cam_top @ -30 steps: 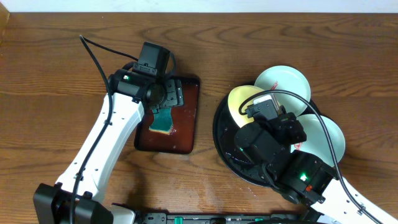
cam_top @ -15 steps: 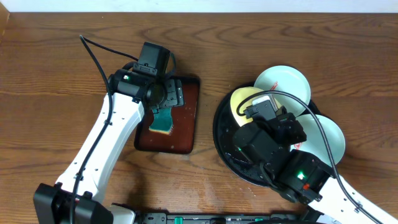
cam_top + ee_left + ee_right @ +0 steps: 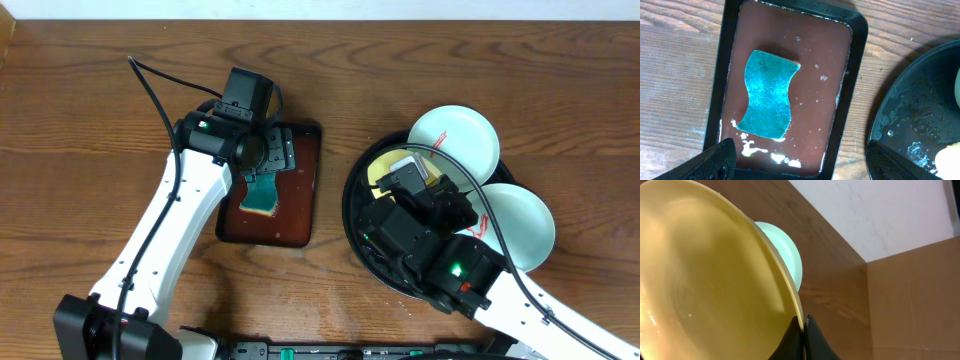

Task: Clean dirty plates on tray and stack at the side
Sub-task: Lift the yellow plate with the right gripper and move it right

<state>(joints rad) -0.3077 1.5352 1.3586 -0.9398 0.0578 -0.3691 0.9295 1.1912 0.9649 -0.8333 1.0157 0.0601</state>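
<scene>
1. So, the whole setup sits on a dark wooden table [image 3: 80, 120] with heavy grain, and a strip of white wall [image 3: 300, 8] runs along its far edge.
2. Landmark is the black tray [image 3: 352, 215]. Its glossy floor looks wet.
3. Just left of the black tray is a small red-brown tray [image 3: 300, 215] with a teal sponge [image 3: 767, 95] lying flat in it, plus white flecks and droplets.
4. The left gripper [image 3: 805, 161] hangs over that sponge with its jaws spread wide, nothing in them.
5. The right gripper [image 3: 804, 322] is pinched tight on the rim of the yellow plate [image 3: 715, 280], tilted over the black tray.
6. A red-smeared plate [image 3: 455, 135] overlaps the black tray's far rim, and a mint plate [image 3: 520, 225] overlaps its right rim.
</scene>
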